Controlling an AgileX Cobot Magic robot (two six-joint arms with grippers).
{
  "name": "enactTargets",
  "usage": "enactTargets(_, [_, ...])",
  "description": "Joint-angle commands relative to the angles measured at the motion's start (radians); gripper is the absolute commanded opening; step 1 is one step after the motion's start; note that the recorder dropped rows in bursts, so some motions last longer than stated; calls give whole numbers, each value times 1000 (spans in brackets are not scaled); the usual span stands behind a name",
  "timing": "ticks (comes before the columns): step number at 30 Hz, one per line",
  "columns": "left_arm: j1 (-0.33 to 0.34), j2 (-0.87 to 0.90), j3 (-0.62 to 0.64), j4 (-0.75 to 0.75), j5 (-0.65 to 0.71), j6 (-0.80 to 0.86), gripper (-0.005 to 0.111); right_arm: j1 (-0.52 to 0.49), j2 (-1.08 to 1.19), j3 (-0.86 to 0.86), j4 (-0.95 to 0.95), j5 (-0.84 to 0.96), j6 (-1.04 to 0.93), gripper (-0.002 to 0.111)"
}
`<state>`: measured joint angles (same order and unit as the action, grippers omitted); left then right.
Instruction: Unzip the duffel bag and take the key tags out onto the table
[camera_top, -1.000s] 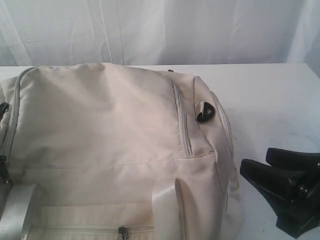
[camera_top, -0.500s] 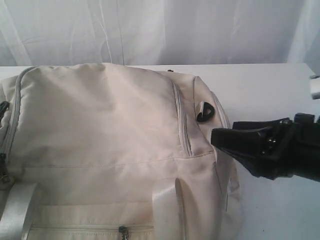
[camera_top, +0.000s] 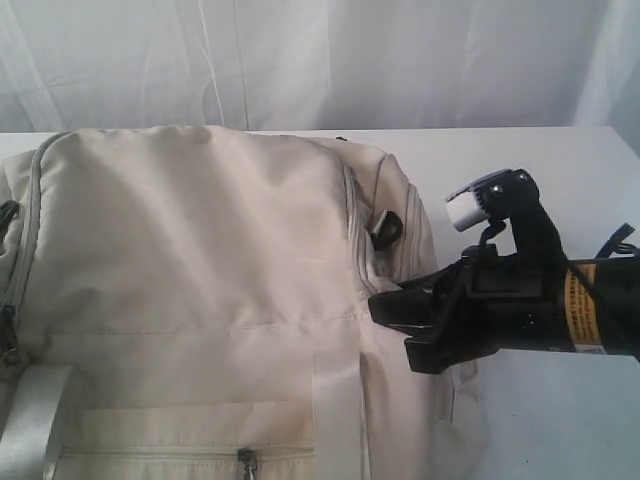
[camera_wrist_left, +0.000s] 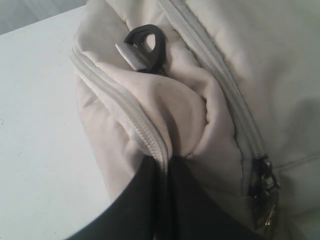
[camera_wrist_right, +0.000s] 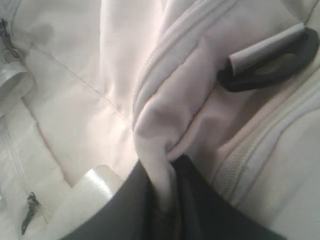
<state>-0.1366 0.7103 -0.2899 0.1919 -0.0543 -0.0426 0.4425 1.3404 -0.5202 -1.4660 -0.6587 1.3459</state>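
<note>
Right fingers (camera_top: 400, 305), over the desk (camera_top: 530, 170) at lower right a second ago, now pinch a fabric fold at the bag's (camera_top: 200, 280) right end, mid-frame; left fingers (camera_wrist_left: 142, 200) pinch another fold. Bag looks braced for unzipping; zip (camera_top: 352, 225) closed, key tags unseen

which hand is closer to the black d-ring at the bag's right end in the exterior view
Right. The right hand pinches duffel bag fabric just beside that D-ring; the left hand pinches fabric near the other D-ring, outside the exterior view.
</note>
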Motion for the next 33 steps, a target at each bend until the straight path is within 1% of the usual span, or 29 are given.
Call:
enactTargets(1, [-5, -1, -2, -1, -4, -3, 0, 5, -2, -13, -16, 86, -16, 0])
enactTargets(3, [-5, -5, -2, -1, 1, -1, 0, -7, -28, -13, -84, 94, 1, 0])
enactTargets(6, [-5, -51, -4, -1, 47, 33, 0, -57, -82, -13, -253, 113, 159, 0])
enactTargets(7, [-5, -78, -4, -1, 64, 49, 0, -80, -102, -13, -278, 138, 228, 0])
enactTargets(13, [-5, -192, -4, -1, 153, 115, 0, -148, -127, -13, -278, 184, 362, 0])
enactTargets(16, [-5, -235, -4, 2, 157, 129, 0, -148, -127, -13, -278, 185, 378, 0])
enactTargets(22, [-5, -300, -4, 82, 168, 127, 0, -148, -127, -13, -278, 216, 385, 0])
enactTargets(26, [-5, -329, -54, 91, 256, 127, 0, -148, -127, -13, -278, 230, 385, 0])
enactTargets(29, [-5, -342, -99, 159, 324, 110, 0, -148, -127, -13, -278, 235, 385, 0])
enactTargets(33, [-5, -342, -150, 305, 417, -35, 0, -148, -128, -13, -278, 238, 385, 0])
